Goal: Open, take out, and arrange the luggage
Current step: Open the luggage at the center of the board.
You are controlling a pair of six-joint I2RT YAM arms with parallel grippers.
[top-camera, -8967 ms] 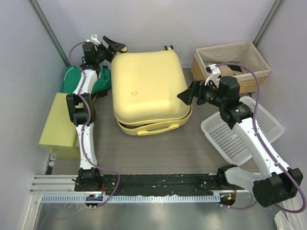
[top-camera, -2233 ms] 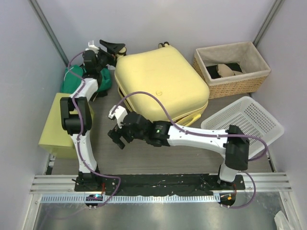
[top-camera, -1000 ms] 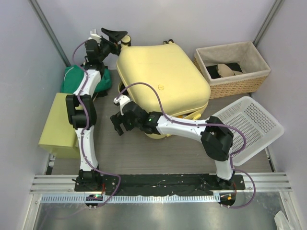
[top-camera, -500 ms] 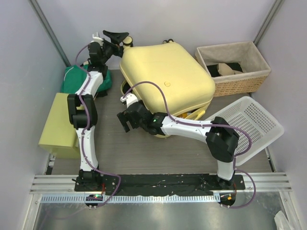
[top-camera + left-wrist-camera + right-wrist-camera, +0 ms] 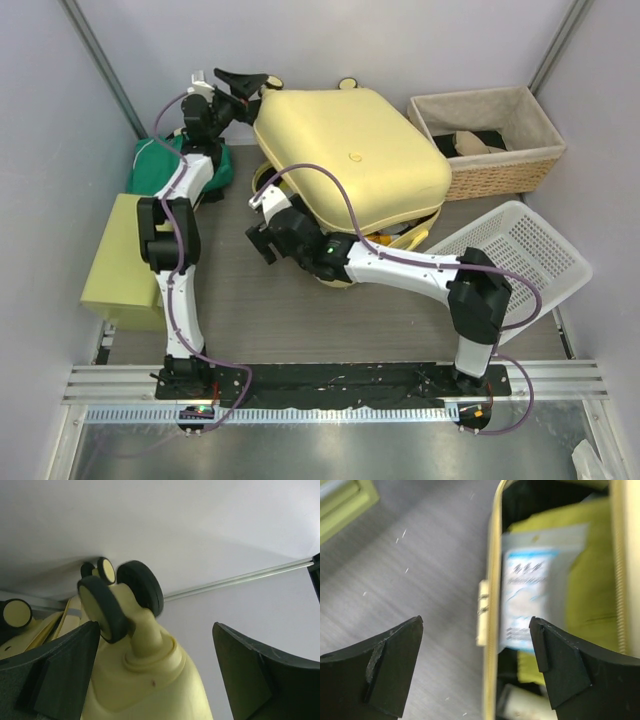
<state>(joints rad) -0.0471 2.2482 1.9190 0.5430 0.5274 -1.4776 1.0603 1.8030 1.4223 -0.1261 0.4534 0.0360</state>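
The pale yellow luggage (image 5: 350,150) lies at the back centre with its lid tilted up off the lower shell. My left gripper (image 5: 250,86) is open at its back left corner. In the left wrist view the gripper (image 5: 155,672) straddles that corner (image 5: 150,690), just below the black wheels (image 5: 142,587). My right gripper (image 5: 260,238) is open at the luggage's left front edge, its arm reaching under the raised lid. In the right wrist view the gripper (image 5: 476,652) spans the lower shell's rim (image 5: 492,610). Inside lie a white-and-blue packet (image 5: 525,600) and yellow-green fabric (image 5: 582,580).
A wicker basket (image 5: 500,160) with dark and tan items stands at the back right. A white plastic basket (image 5: 530,255) leans at the right. A yellow-green box (image 5: 120,265) sits at the left, with green cloth (image 5: 155,170) behind it. Grey walls close in at the left, back and right.
The lid has tilted up further and shifted right. My right gripper moved left, to the luggage's left edge. My left gripper's jaws spread a little wider at the wheel corner.
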